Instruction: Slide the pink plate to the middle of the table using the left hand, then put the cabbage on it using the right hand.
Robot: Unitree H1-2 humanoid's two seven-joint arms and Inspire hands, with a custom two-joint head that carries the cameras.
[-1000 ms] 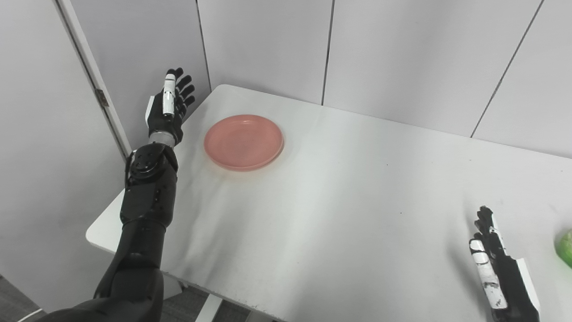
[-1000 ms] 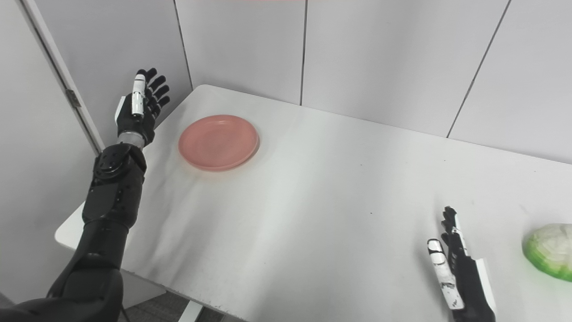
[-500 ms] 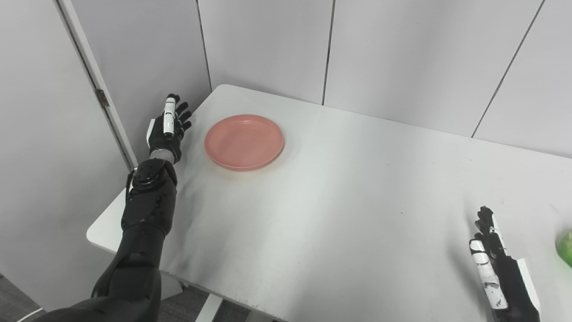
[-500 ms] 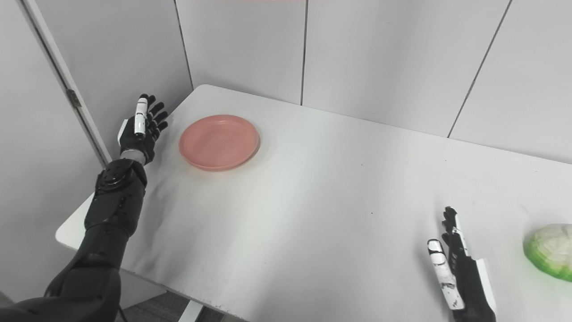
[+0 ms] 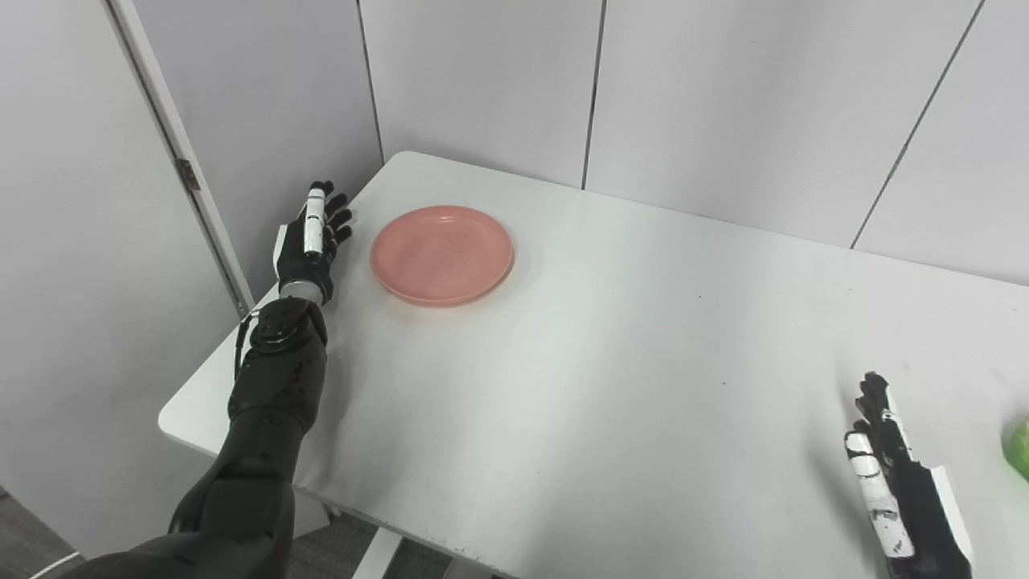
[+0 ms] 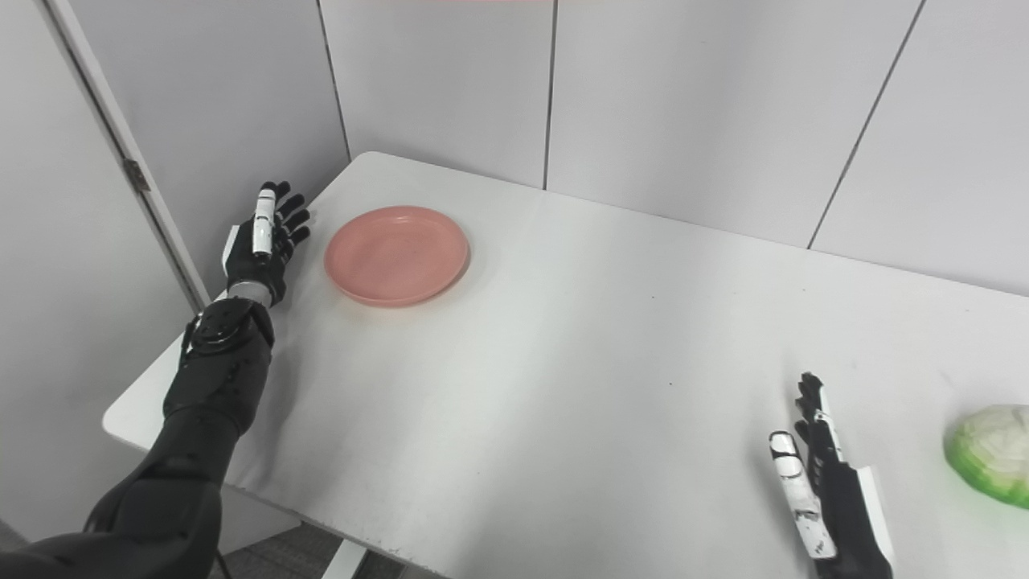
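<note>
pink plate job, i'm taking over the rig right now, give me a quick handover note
Left hand: open, holding nothing, at the table's left edge beside the plate, not touching it.
Right hand: open, holding nothing, low over the near right of the table, apart from the cabbage.
Plate: near the far left corner, not in the middle.
Cabbage: on the table at the right edge, untouched.
Done: nothing yet.
Left: slide the plate to the middle with the left hand, then set the cabbage on it with the right.
</note>
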